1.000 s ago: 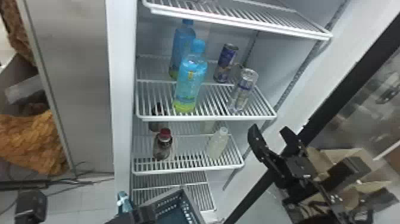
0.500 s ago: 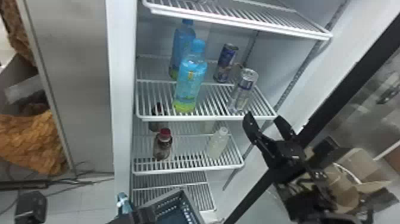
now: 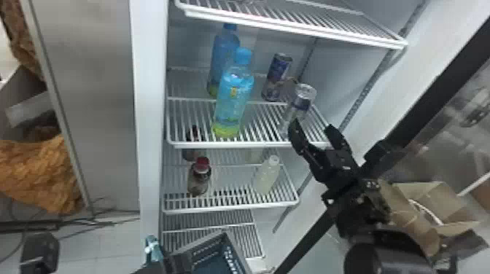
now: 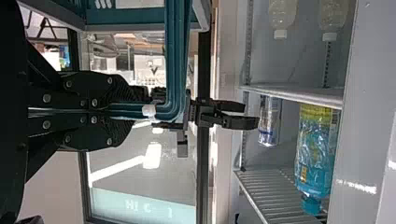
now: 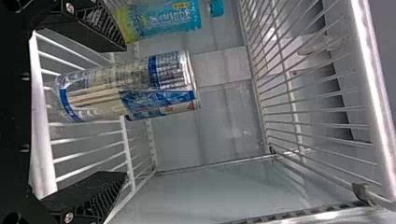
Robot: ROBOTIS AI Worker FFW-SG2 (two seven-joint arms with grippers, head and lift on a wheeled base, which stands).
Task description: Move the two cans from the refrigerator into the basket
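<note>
Cans [image 3: 302,95] stand on the shelf [image 3: 248,145]; the right gripper [image 3: 311,127] gapes near one, the left gripper [image 3: 178,263] clamped on the basket [image 3: 207,246].

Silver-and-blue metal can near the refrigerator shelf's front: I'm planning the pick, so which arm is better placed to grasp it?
Right, I'd judge. The black right gripper is open close to the silver-and-blue metal can, while the black left gripper is closed on the teal basket handle.
</note>
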